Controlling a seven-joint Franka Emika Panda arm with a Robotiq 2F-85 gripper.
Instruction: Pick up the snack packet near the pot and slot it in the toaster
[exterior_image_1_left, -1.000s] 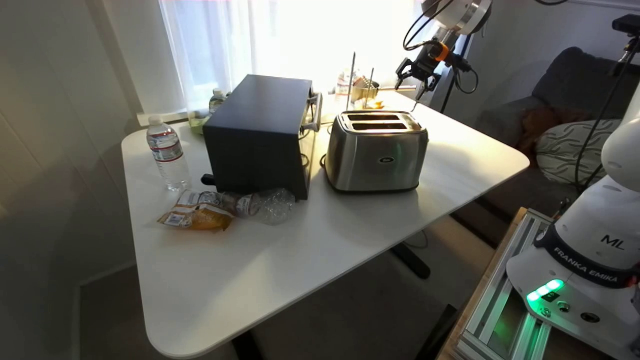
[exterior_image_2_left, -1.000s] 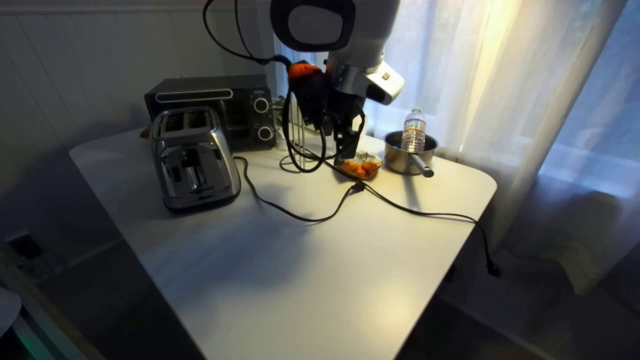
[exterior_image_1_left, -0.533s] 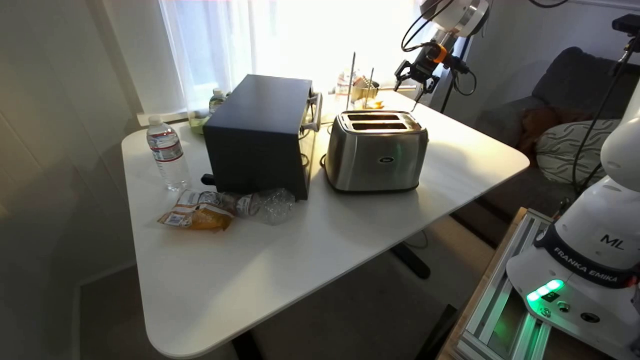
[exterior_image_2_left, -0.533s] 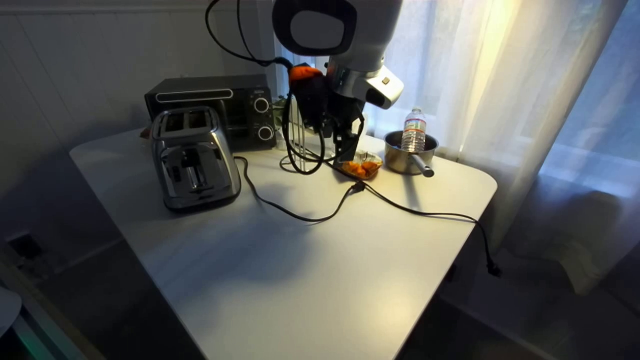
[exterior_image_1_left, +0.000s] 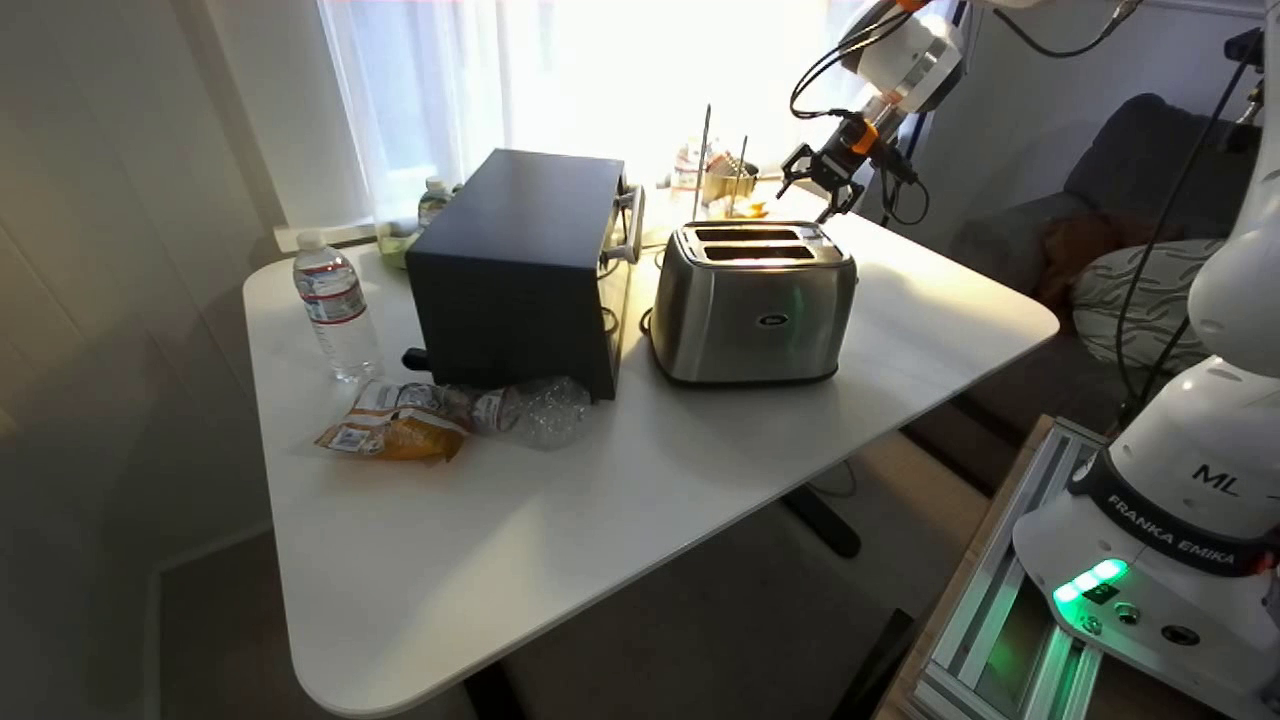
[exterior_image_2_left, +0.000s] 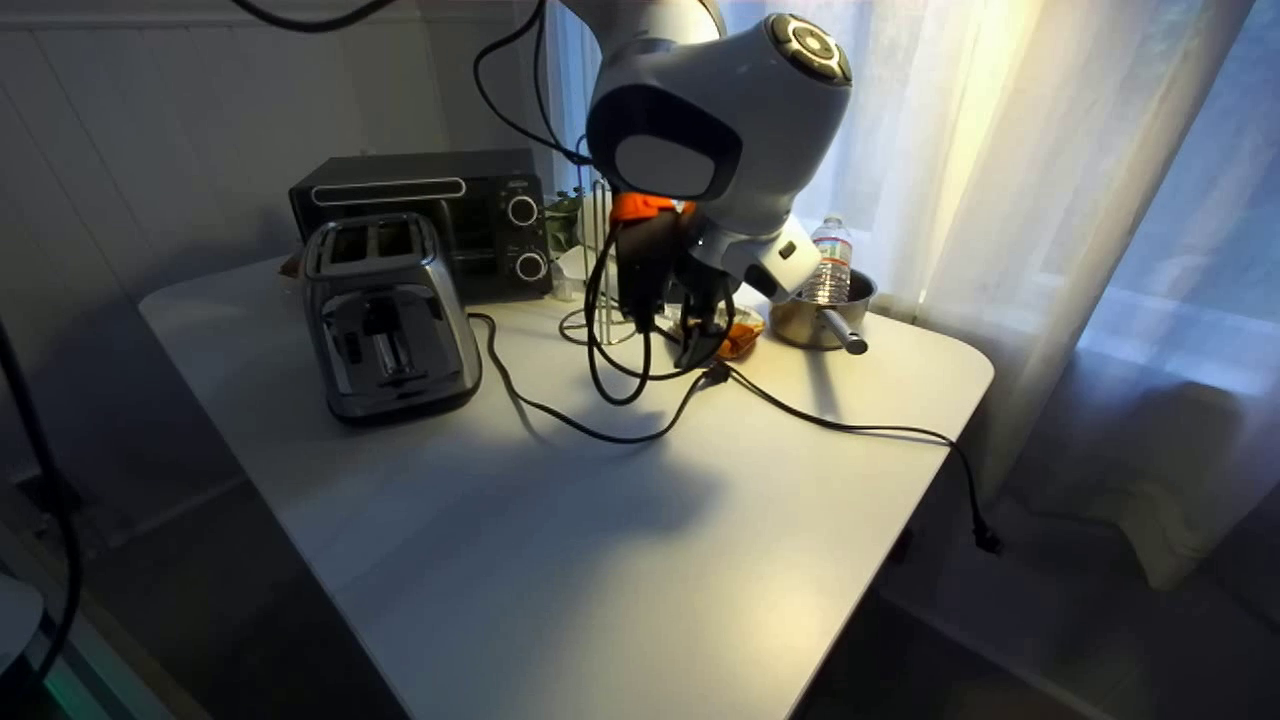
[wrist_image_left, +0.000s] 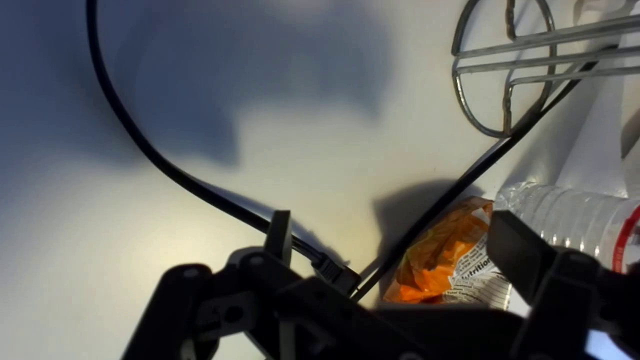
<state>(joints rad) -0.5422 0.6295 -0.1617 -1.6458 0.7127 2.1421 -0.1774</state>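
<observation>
The snack packet (wrist_image_left: 445, 260), crinkly brown-orange with a white nutrition label, lies on the table near the pot (exterior_image_2_left: 800, 325). It also shows in both exterior views, partly behind the arm (exterior_image_2_left: 742, 338) and small behind the toaster (exterior_image_1_left: 750, 209). My gripper (wrist_image_left: 398, 242) is open and empty above the table. In the wrist view the packet shows between the fingers, nearer the right one, its lower part hidden by the gripper. In the exterior views the gripper (exterior_image_1_left: 806, 200) is apart from the toaster. The silver toaster (exterior_image_1_left: 755, 310) stands upright with both slots open; it also shows here (exterior_image_2_left: 390, 340).
A black cord (wrist_image_left: 175, 172) and its plug (wrist_image_left: 337, 275) run beside the packet. A wire stand (exterior_image_2_left: 603, 270) and a clear bottle (wrist_image_left: 565, 215) are close by. The black oven (exterior_image_1_left: 520, 270) stands beside the toaster. A yellow-orange packet (exterior_image_1_left: 405, 430) lies among clear plastic.
The arm has come down, and the gripper is lower, closer to the table and the packet. The gripper stays open. The packet, pot and toaster have not moved.
</observation>
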